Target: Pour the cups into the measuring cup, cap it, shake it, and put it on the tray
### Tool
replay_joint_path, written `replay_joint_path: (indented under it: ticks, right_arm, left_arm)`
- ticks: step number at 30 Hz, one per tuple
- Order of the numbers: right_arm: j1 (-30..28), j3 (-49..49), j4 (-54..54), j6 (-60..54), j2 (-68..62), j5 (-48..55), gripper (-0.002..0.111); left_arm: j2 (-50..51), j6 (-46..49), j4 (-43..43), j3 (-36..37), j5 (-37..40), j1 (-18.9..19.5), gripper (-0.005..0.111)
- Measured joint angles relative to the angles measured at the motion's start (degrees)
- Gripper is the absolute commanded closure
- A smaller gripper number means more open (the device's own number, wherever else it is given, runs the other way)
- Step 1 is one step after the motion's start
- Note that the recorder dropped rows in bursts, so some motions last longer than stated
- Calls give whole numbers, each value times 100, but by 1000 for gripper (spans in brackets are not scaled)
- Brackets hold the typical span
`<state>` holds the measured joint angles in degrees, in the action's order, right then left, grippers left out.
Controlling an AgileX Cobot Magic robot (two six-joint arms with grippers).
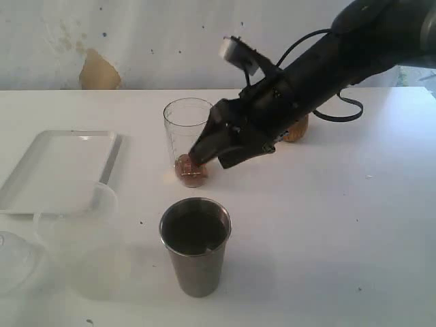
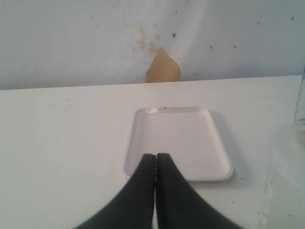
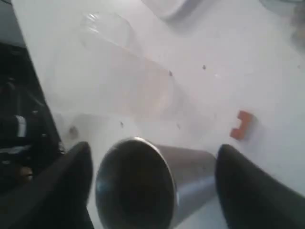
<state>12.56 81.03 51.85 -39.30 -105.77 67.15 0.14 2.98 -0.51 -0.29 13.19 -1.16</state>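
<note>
- The tray [image 1: 58,167] lies flat on the tabletop [image 1: 327,225] at the far left, well apart from the cups. It is not wanted yet. The left jaws hover well back from its near edge, clenched on nothing.
- The steel tumbler [image 1: 195,245] stands upright at the front. Taking it for the pour looks like the step in hand. Close squarely on its wall below the rim, then lift straight up before tilting. What it holds I cannot tell.
- The measuring cup [image 1: 187,136] stands upright just behind the tumbler, with brownish matter in its base. Its mouth is narrow, so bring the tumbler's lip over the rim and pour slowly.
- The right arm [image 1: 327,61] passes close beside the measuring cup and should not nudge it.
- The wooden cup [image 1: 298,129] is partly hidden behind that arm.
- The right jaws are spread and grasp nothing.
  - In the wrist view the tumbler sits framed between them, with a narrow gap on each side.
  - From outside they hang up behind the tumbler, not yet down around it.
</note>
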Motion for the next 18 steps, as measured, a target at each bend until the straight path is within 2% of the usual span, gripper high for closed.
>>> replay_joint_path:
  ticks: [2, 4, 7, 12, 18]
  right_arm:
    - [179, 18, -615, 425, 0, -117, 82]
    - [310, 92, -1172, 736, 0, -135, 88]
    - [473, 290, -1867, 1233, 12, -38, 86]
    - [699, 624, -2196, 1730, 196, 148, 77]
    - [1462, 724, -3639, 2655, 351, 241, 68]
  left_arm:
    - [0, 0, 0, 0, 0, 0, 106]
    - [0, 0, 0, 0, 0, 0, 106]
    - [0, 0, 0, 0, 0, 0, 106]
    - [0, 0, 0, 0, 0, 0, 106]
    - [0, 0, 0, 0, 0, 0, 106]
